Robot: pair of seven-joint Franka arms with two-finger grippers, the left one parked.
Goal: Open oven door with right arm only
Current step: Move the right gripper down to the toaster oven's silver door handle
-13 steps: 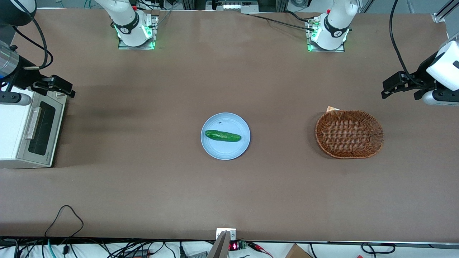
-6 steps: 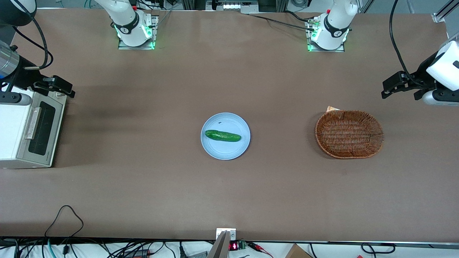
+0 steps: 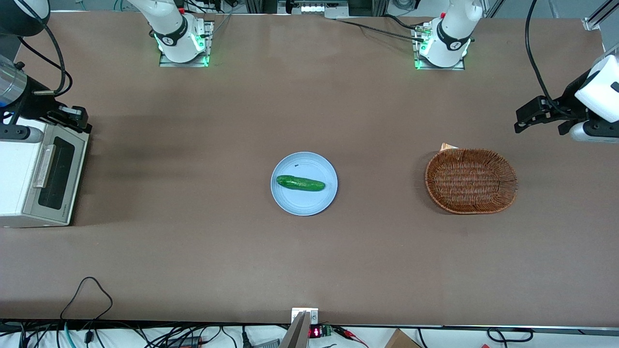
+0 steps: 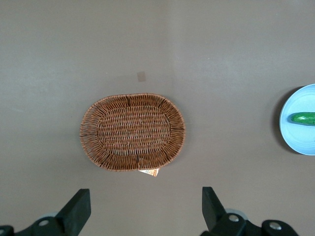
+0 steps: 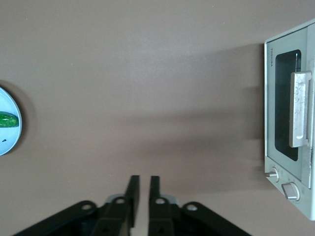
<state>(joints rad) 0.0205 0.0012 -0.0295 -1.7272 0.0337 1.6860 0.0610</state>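
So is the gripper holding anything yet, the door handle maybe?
Nothing is held. The gripper hangs above the oven's upper corner, fingers nearly together with only bare table between them, clear of the oven door and its handle.

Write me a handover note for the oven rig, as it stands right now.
Tool: fingers nearly together, holding nothing, hovering above the toaster oven's edge farther from the front camera, near its knobs.
Oven door: shut, handle untouched.
Cucumber lies on the blue plate mid-table; wicker basket sits toward the parked arm's end.
Done: right arm has reached the oven.
Left: bring the tool to the handle, grip, pull the door open.
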